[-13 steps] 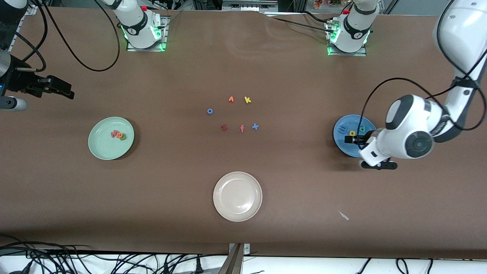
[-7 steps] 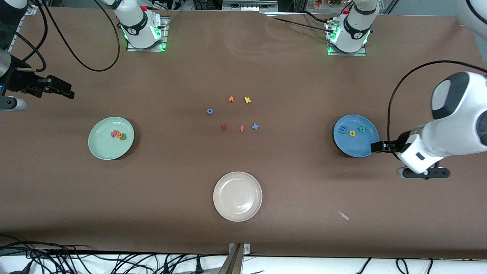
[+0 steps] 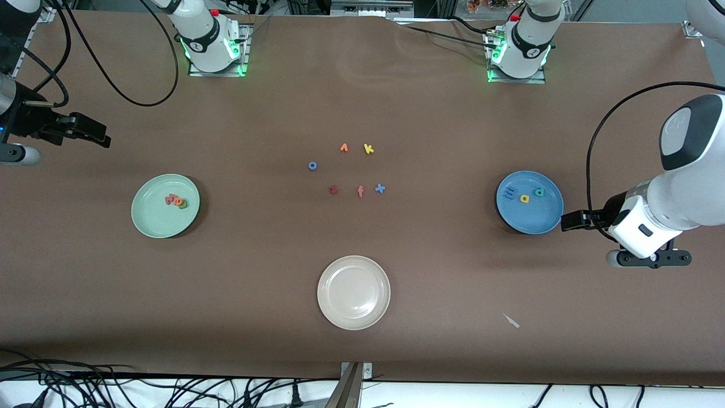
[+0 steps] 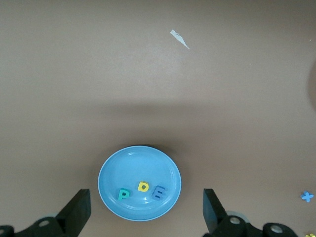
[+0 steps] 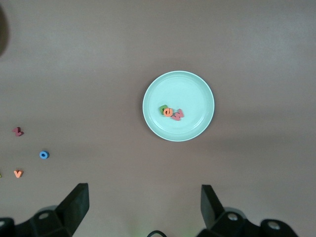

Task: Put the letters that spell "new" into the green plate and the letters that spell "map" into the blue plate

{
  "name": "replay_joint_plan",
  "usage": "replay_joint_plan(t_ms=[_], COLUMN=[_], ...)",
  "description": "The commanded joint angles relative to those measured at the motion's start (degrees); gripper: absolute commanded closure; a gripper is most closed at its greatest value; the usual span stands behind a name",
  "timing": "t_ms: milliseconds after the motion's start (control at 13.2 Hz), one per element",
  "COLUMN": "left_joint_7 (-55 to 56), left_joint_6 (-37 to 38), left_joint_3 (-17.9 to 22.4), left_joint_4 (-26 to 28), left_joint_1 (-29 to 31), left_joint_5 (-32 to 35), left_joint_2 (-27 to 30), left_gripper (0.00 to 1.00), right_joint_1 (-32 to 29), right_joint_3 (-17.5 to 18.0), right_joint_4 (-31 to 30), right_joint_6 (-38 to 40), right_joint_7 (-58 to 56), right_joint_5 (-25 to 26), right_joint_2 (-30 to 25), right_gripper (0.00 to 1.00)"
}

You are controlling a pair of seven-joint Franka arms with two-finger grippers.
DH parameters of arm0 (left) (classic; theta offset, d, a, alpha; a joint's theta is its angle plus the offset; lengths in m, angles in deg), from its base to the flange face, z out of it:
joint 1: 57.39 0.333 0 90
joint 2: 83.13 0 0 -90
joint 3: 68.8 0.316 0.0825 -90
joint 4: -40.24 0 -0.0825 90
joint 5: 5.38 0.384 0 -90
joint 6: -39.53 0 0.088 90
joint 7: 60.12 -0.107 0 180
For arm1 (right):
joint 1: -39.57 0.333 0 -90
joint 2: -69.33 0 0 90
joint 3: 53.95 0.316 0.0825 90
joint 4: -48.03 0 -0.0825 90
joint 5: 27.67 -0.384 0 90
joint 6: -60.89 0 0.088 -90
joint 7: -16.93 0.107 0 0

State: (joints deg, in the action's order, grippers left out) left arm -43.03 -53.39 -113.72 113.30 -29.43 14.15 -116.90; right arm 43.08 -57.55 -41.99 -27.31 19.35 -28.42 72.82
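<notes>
The green plate (image 3: 156, 218) holds the dark green n (image 5: 163, 109), orange e (image 5: 169, 112) and salmon w (image 5: 177, 115), bunched together. In the blue plate (image 3: 532, 218) lie the light blue m (image 3: 510, 192), yellow a (image 3: 525, 198) and teal p (image 3: 540, 192). My left gripper (image 3: 568, 221) hangs open and empty over the table just beside the blue plate's rim, toward the left arm's end. The right gripper (image 3: 93, 134) waits open and empty over the right arm's end of the table, apart from the green plate. Its wrist view shows the green plate (image 5: 182, 89) between its spread fingers (image 5: 78, 200).
A cream-white plate (image 3: 354, 292) sits nearest the front camera at mid-table. Loose letters lie in the middle: an orange one (image 3: 344, 148), yellow k (image 3: 369, 149), blue ring (image 3: 312, 165), dark red z (image 3: 333, 190), salmon f (image 3: 360, 191), blue x (image 3: 380, 188). A white scrap (image 3: 511, 321) lies nearer the camera.
My left arm has drawn back from over the blue plate toward the left arm's end, uncovering the three letters. The right arm has not moved.
</notes>
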Motion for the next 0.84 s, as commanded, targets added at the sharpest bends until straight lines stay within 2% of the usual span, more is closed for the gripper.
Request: replay_joint_plan(t_ms=[0, 760], left_joint_7=[-1.2, -0.8], left_joint_6=[1.4, 1.1], left_joint_3=[-0.3, -0.1], left_joint_4=[-1.2, -1.2], left_joint_1=[0.2, 0.2], left_joint_5=[0.3, 0.0], left_joint_2=[-0.4, -0.5], left_gripper=[0.0, 0.0], right_joint_1=[0.4, 0.4], right_joint_3=[-0.2, -0.3], right_joint_4=[1.2, 1.2], right_joint_6=[0.7, 0.8], right_joint_7=[0.7, 0.8], right_joint_5=[0.2, 0.2], right_joint_2=[0.4, 0.4], right_gripper=[0.0, 0.0])
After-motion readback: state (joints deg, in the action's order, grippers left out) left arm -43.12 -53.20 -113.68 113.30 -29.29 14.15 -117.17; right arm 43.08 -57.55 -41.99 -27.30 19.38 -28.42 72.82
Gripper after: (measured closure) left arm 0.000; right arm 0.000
